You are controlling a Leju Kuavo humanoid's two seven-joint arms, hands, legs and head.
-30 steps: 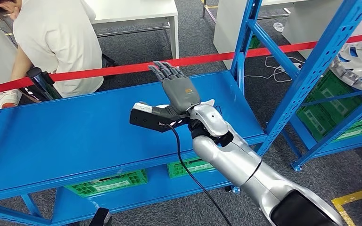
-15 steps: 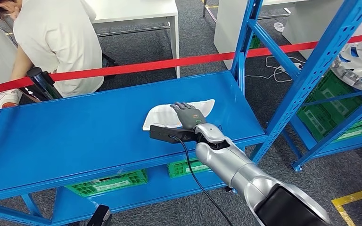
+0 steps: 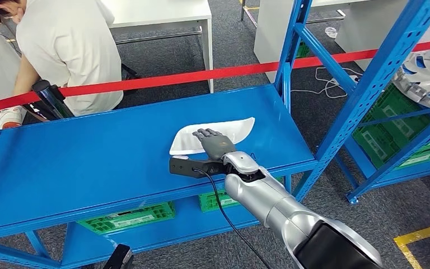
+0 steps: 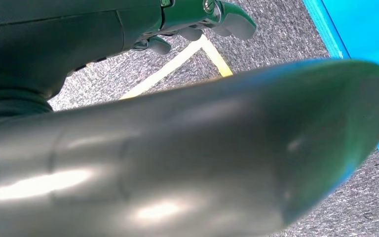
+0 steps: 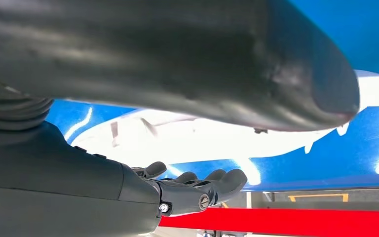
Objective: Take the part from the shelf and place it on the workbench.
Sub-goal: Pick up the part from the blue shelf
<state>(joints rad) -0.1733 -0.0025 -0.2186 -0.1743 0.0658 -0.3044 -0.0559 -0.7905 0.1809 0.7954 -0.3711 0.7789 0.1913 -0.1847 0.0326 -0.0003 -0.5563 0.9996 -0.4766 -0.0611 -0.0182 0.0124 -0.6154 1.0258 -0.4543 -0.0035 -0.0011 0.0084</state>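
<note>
Since the earlier frames we see the right hand (image 3: 215, 142) drop from its raised, upright pose to a low one over the flat white plastic part (image 3: 229, 130), and over the last half second it has drawn slightly back toward the near edge, uncovering more of the part. The part lies on the top board of the blue steel shelf unit (image 3: 89, 162), toward its right end. The hand's dark fingers (image 3: 206, 134) reach over the near edge of the part, loosely curled; in the right wrist view they (image 5: 212, 183) lie close together below the thick grey thumb (image 5: 177, 64), the white part (image 5: 187, 140) bright between them, and we cannot tell whether they grip or merely touch it. The left hand (image 4: 197, 19) hangs with its fingers nearly straight, holding nothing. Beyond the red barrier tape (image 3: 201, 75), a person in a pale shirt (image 3: 67, 50) bends down.
</note>
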